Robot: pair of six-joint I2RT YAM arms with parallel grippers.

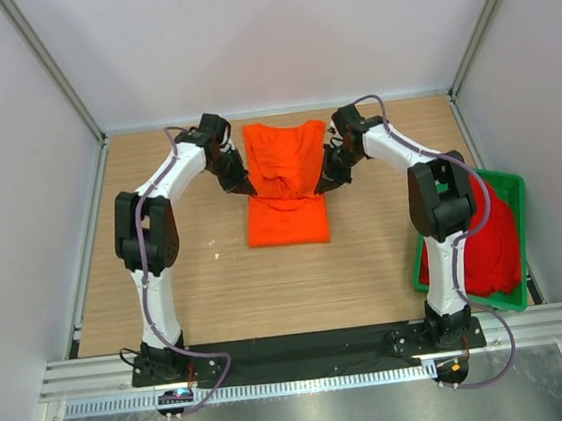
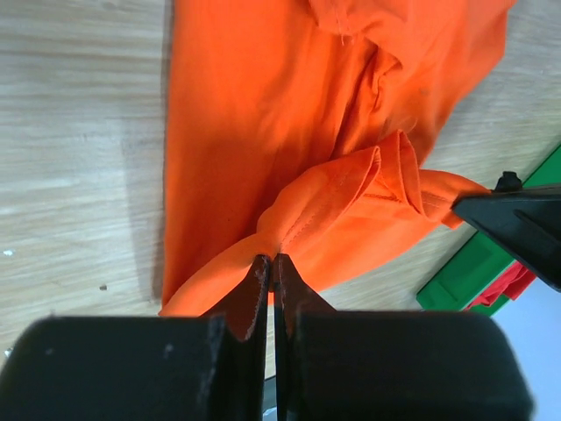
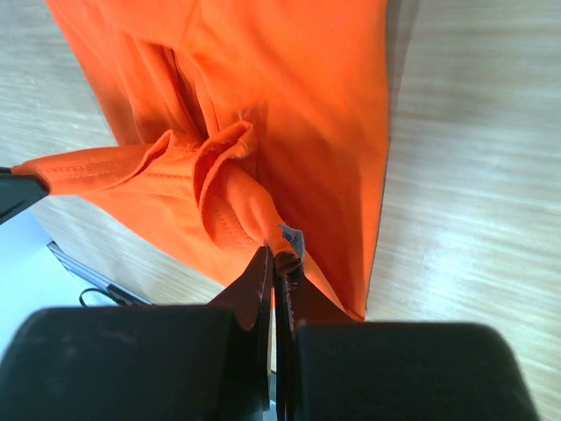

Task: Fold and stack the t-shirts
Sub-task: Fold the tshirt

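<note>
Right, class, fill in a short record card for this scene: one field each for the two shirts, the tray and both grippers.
orange t-shirt: on the table, one edge pinched up at both sides
green tray: at the table's right edge
red t-shirt: heaped in the green tray
left gripper: shut on the orange t-shirt
right gripper: shut on the orange t-shirt

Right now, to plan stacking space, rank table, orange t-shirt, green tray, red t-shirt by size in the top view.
table
green tray and orange t-shirt look alike
red t-shirt, partly hidden
</note>
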